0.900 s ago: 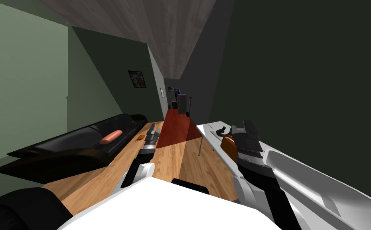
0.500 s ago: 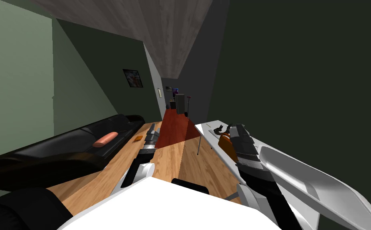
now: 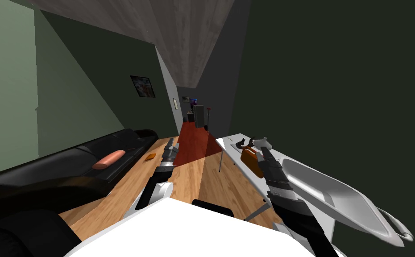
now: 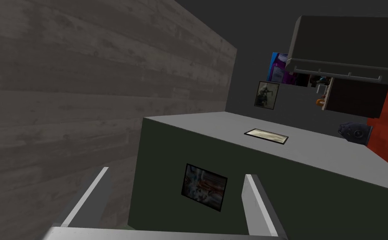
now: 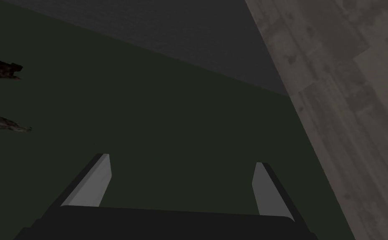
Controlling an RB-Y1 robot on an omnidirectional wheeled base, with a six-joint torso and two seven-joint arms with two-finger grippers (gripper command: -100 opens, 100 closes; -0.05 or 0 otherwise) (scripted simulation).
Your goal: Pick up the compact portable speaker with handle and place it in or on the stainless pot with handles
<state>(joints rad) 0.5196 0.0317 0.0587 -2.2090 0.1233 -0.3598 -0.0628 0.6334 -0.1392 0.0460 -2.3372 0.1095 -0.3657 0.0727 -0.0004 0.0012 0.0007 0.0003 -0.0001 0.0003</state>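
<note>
The speaker (image 3: pixel 248 159) is a small orange box lying on the white table (image 3: pixel 230 139) to my right, partly hidden behind my right forearm. Just nearer along the table lies the pot (image 3: pixel 336 196), a big light grey basin with a loop handle (image 3: pixel 398 224) at its near end. My right gripper (image 3: pixel 262 143) (image 5: pixel 180 160) hangs over the speaker's far side, open, with nothing between its fingers. My left gripper (image 3: pixel 171 144) (image 4: pixel 176 175) is held out over the wooden floor, also open and holding nothing.
A small black object (image 3: pixel 243 143) lies on the table beyond the speaker. A black sofa (image 3: pixel 81 167) with a pink cushion (image 3: pixel 108 159) lines the left side. A small orange thing (image 3: pixel 150 156) lies on the floor before a red rug (image 3: pixel 195 145).
My view has swung right, so the sofa slid left and the pot with its handle came into sight. My right arm has lowered and stretched along the table towards the speaker; its fingers stayed open.
</note>
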